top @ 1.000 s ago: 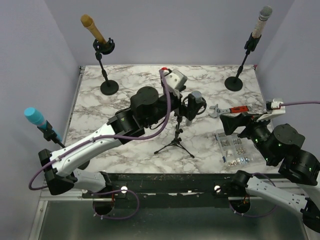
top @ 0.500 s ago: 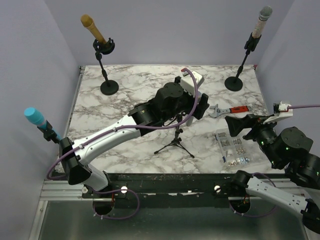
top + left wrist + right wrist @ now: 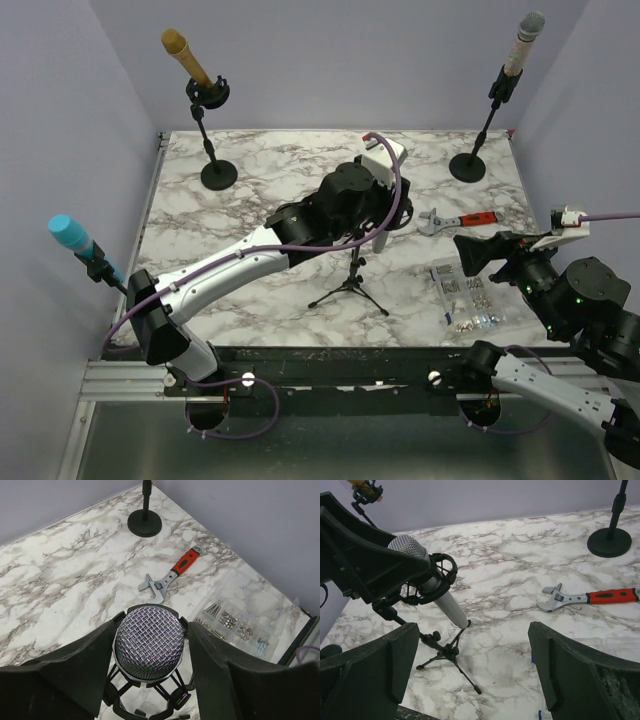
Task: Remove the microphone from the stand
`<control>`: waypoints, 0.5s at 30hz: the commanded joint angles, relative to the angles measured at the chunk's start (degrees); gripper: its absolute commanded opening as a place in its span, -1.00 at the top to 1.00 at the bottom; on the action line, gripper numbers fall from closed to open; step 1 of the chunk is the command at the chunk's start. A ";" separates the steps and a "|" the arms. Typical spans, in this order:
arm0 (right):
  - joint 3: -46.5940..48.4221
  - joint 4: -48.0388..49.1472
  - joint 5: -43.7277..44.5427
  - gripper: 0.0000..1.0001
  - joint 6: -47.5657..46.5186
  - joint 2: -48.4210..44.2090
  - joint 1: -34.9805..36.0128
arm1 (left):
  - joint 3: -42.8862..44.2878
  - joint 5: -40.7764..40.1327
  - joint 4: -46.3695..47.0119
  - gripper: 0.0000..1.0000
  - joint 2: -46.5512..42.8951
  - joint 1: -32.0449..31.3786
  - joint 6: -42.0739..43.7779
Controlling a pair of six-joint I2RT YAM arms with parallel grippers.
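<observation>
Where the microphone (image 3: 147, 642) sits: up in the black shock mount (image 3: 437, 580) atop the little tripod stand (image 3: 445, 652), mid-worktop (image 3: 270, 170), tilted, with silver mesh head high and tail pointing down.
Left pincer (image 3: 151, 625): right on it, one finger on each side of that mesh head (tight against it by the look, though I cannot tell whether it truly grips).
Right pincer (image 3: 472, 635): wide open, nothing in it, hanging over the right side of the worktop, well apart from the stand.
Wrench (image 3: 170, 575): red handle, lying flat to the right of the stand, further back.
Parts box (image 3: 468, 295): clear, full of small hardware, near the front right edge, close to the right pincer.
</observation>
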 commanded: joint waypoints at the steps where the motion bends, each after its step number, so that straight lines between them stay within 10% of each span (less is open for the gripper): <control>1: 0.32 -1.61 1.64 -1.00 0.03 -0.88 0.16 | 1.97 -2.40 -0.93 -0.12 0.72 0.17 -0.37; 15: -0.43 -0.17 1.59 -1.00 -0.40 0.03 0.16 | 12.03 0.54 -6.69 0.70 -3.23 0.13 4.21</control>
